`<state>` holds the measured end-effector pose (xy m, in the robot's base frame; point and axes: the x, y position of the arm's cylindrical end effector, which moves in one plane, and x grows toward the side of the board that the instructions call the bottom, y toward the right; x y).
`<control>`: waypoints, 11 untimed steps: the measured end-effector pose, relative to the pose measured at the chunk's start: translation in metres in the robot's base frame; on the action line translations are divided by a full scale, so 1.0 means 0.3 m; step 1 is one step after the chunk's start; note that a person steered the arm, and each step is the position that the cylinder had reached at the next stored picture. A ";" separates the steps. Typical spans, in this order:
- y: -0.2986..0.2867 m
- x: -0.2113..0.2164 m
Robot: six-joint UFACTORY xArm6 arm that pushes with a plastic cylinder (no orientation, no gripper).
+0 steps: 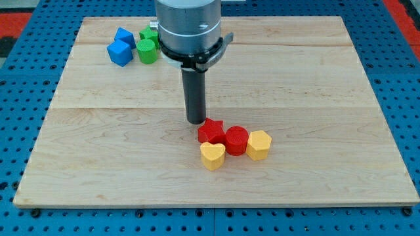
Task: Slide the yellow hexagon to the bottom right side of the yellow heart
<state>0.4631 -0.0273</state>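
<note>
Pale wooden board [315, 78] on a blue pegboard carries a yellow hexagon block [259, 145] touching a red cylinder [236, 139], itself beside a red star [211, 131] and yellow heart block [212, 156]. My tip [195, 122], a jawless rod, stands just up-left of the star. Blue [121, 46] and green blocks [148, 47] cluster top left.

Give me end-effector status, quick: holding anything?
No gripper, just a rod: my tip holds nothing, resting on the wooden board just up-left of the red star block; contact cannot be told.
</note>
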 end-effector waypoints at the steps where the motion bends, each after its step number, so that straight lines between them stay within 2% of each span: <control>1: 0.019 -0.036; 3: 0.382 -0.044; 4: 0.450 0.034; 6: 0.432 0.232; 8: 0.214 0.259; 9: 0.327 0.361; 10: 0.285 0.423; 11: 0.159 0.435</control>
